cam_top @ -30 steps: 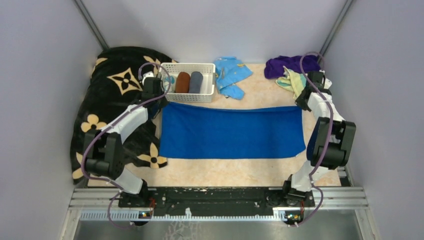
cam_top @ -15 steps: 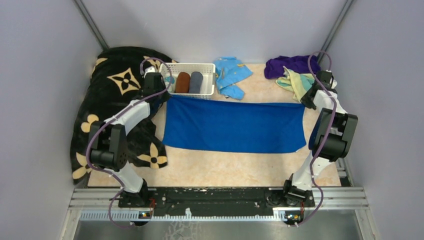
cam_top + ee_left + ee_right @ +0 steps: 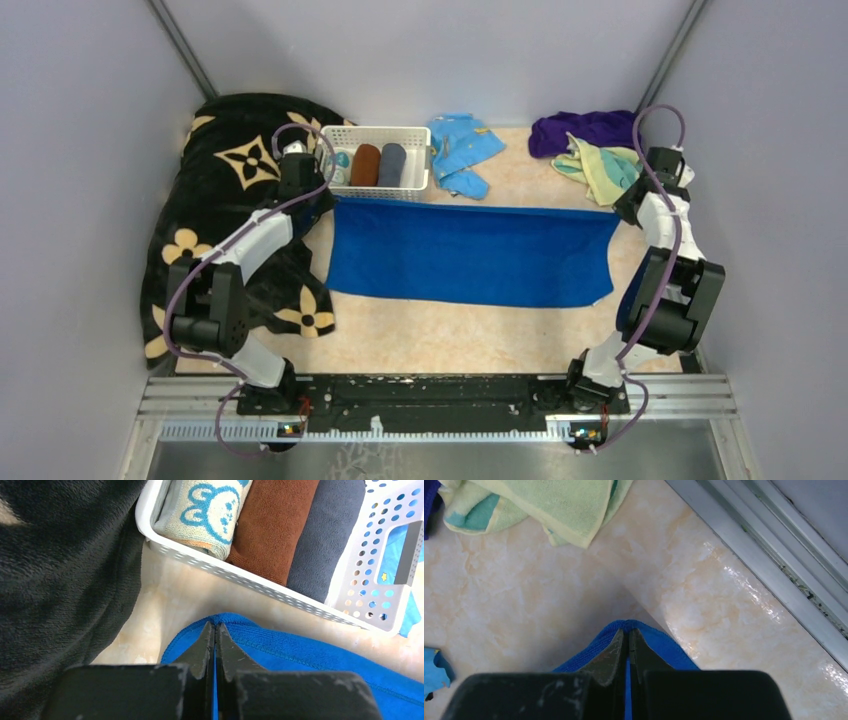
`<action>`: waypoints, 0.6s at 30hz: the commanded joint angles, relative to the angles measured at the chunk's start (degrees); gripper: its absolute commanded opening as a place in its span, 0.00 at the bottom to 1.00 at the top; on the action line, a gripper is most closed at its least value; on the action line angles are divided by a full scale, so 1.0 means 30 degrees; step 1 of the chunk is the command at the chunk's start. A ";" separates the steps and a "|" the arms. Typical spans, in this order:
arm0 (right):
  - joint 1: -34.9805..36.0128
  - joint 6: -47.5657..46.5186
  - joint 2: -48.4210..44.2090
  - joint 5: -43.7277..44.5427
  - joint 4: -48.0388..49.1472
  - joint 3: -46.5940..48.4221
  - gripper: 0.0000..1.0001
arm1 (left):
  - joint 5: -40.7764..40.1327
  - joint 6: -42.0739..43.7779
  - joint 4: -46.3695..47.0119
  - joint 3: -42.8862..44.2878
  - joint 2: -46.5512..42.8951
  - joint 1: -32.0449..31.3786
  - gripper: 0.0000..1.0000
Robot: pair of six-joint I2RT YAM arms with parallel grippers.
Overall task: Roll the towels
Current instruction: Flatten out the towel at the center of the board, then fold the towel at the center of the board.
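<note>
Marbled counter [image 3: 440,340], centre of frame: blue towel [image 3: 470,255] spread wide. Left jaws clamp its upper-left corner beside the white basket [image 3: 380,193]; right jaws clamp its upper-right corner.

Left arm [image 3: 250,238]: base at near edge of worktop, elbow folded out toward left edge, forearm reaching to the far side
Left gripper [image 3: 215,626]: fingers [image 3: 200,650] pressed together, pinching one far corner of the blue towel [image 3: 470,255]
Right arm [image 3: 665,290]: base at near edge, elbow raised beside right edge, forearm reaching to the far side
Right gripper [image 3: 628,631]: fingers pressed together, pinching the towel's other far corner
</note>
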 commanded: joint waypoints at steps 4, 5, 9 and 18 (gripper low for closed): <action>-0.0562 0.0126 -0.0314 0.0415 0.0544 0.1418 0.00 | 0.1276 -0.0577 0.0285 0.1039 0.0127 0.0285 0.00; -0.0543 0.0068 -0.0219 0.0206 0.0641 0.1560 0.00 | 0.1361 -0.0598 0.0287 0.1172 0.0209 0.0285 0.00; -0.0565 -0.0091 -0.0084 -0.0074 0.0670 0.2009 0.00 | 0.1336 -0.0660 0.0474 0.1447 0.0360 0.0313 0.00; -0.0711 -0.0341 -0.0197 0.0151 0.0131 0.2219 0.00 | 0.1219 -0.0654 0.0406 0.1530 0.0243 0.0427 0.00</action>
